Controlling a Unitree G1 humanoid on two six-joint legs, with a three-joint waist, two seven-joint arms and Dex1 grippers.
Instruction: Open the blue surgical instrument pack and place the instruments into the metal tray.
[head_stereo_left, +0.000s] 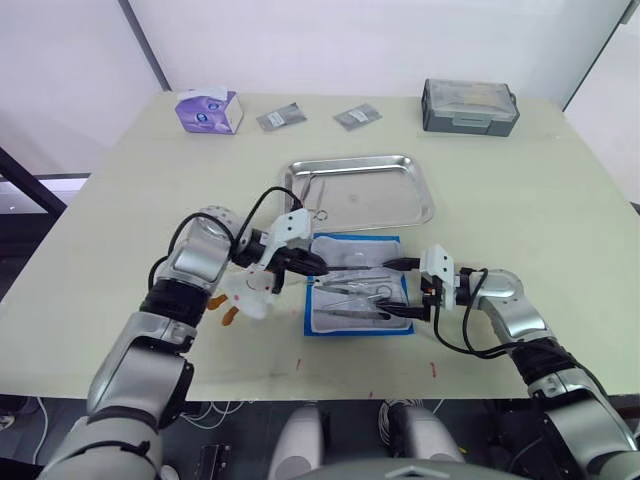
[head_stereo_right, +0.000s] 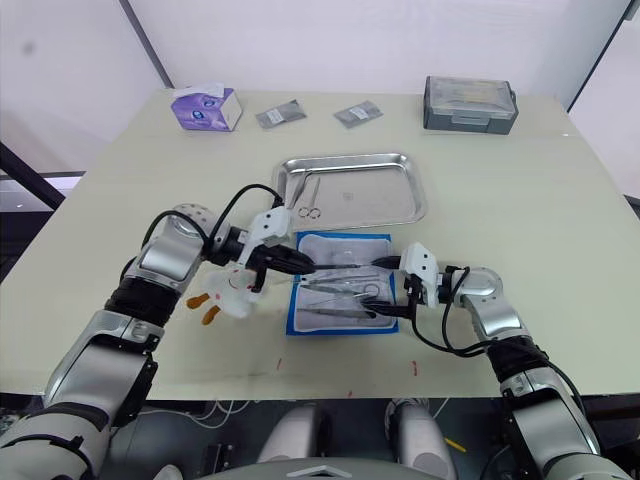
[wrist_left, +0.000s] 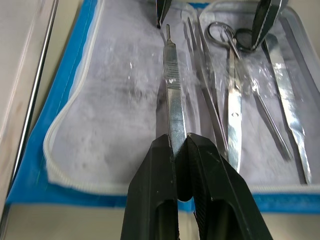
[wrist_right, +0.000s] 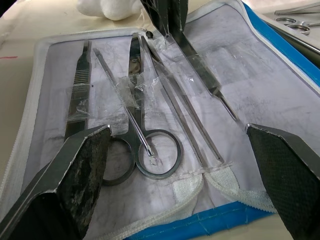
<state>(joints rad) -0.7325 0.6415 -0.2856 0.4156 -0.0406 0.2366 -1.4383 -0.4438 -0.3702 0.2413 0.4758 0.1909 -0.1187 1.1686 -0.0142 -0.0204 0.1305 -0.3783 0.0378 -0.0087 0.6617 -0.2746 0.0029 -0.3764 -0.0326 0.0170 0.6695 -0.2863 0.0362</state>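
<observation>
My left gripper (wrist_left: 180, 145) pinches a flat scalpel handle (wrist_left: 173, 100) in the blue surgical instrument pack (head_stereo_left: 357, 285) (lying open). My right gripper (wrist_right: 180, 150) hangs wide over the ring-handled scissors (wrist_right: 145, 150).

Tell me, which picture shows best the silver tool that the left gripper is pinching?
The left wrist view: the scalpel handle lies close between the left gripper's shut fingers. The right wrist view shows it slanted; the head views show it tiny.
</observation>
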